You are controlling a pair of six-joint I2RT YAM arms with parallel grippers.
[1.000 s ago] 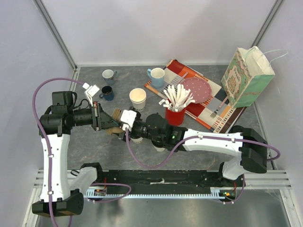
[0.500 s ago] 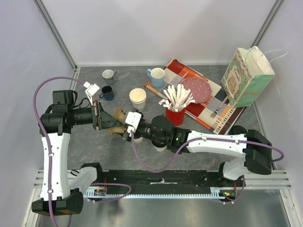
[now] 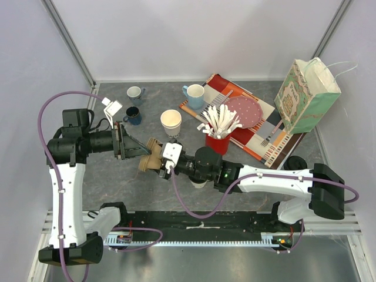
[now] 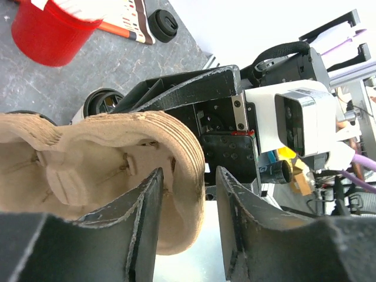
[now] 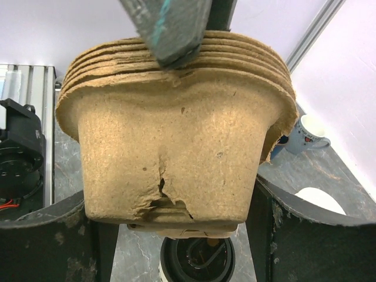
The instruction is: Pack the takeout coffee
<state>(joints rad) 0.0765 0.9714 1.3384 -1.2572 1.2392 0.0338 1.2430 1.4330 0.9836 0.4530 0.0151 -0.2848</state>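
A stack of brown pulp cup carriers [image 3: 151, 157] hangs above the table between both grippers. My right gripper [image 3: 160, 163] is shut on it, a finger pressed on each side of the stack [image 5: 176, 153]. My left gripper [image 4: 188, 217] is open: the carrier's rim [image 4: 185, 176] sits between its fingers with a gap on one side. One takeout coffee shows its black lid [image 5: 197, 261] right under the carriers. Another takeout coffee [image 3: 198, 183] is half hidden under the right arm. A lidless cream paper cup [image 3: 171, 121] stands behind.
Three mugs stand at the back: one [image 3: 136, 93], a dark one [image 3: 133, 115] and a light blue one [image 3: 194, 95]. A red cup of white cutlery [image 3: 218, 140] sits by a patterned mat with a pink plate [image 3: 247, 111]. A green gift bag [image 3: 308, 94] stands far right.
The right gripper has closed on the carrier stack and both have shifted slightly right. The left gripper's jaws have spread apart and let go of the rim.
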